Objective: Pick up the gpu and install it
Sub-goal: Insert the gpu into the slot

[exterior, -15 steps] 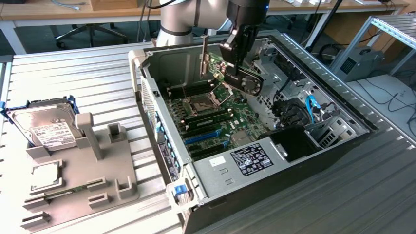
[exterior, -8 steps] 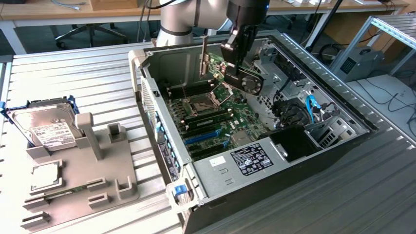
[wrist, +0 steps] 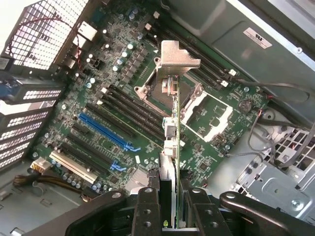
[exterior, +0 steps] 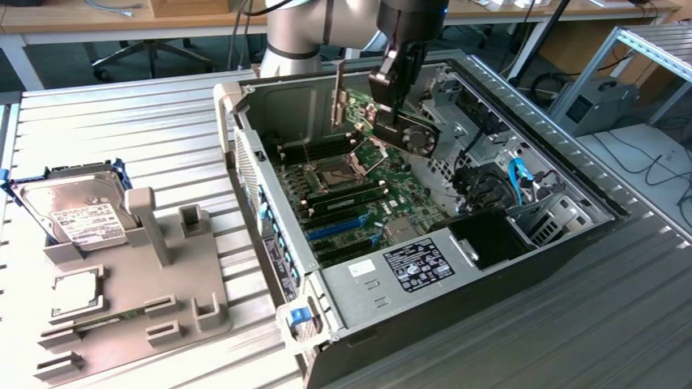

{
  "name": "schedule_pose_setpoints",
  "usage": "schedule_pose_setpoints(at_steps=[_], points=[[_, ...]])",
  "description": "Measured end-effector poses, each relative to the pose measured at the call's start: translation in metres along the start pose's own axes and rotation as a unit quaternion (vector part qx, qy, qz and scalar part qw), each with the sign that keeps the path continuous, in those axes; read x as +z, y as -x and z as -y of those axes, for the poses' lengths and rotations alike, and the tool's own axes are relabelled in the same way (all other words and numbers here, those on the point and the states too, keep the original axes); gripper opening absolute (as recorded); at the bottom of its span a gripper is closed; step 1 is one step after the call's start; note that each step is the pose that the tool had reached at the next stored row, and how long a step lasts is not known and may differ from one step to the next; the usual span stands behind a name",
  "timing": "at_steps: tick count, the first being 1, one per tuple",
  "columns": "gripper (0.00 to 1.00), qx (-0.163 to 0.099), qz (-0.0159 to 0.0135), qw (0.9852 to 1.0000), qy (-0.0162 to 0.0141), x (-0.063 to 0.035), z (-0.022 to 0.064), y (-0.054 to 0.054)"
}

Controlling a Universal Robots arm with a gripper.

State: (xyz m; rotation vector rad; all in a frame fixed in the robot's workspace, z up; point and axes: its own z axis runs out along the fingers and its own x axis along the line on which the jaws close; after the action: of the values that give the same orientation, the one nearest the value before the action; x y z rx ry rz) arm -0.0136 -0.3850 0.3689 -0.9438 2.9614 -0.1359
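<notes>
Gripper clenched on the gpu, fingers pinching both faces of the card. The card is held on edge, in the air over the motherboard inside the open PC case, silver bracket at the end away from the gripper. Exterior view: the gripper hangs at 12 o'clock of the case, above the empty CPU socket. Blue PCIe slot unoccupied. Outside the case, grey fixture tray at 8 o'clock carries the hard drive and CPU chip.
</notes>
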Motion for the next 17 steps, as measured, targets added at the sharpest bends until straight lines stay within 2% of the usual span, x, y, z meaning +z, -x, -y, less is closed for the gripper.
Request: schedule_pose_setpoints(at_steps=[3,5,6,17], points=[[0.26,-0.024,0.0021,0.9997,-0.0001,0.0,0.0,0.0],[0.26,-0.07,0.0057,0.9975,-0.001,0.0,0.0,0.0],[0.26,-0.079,0.0063,0.9968,-0.0012,0.0,0.0,0.0],[0.26,-0.101,0.0079,0.9949,-0.0017,0.0,0.0,0.0]])
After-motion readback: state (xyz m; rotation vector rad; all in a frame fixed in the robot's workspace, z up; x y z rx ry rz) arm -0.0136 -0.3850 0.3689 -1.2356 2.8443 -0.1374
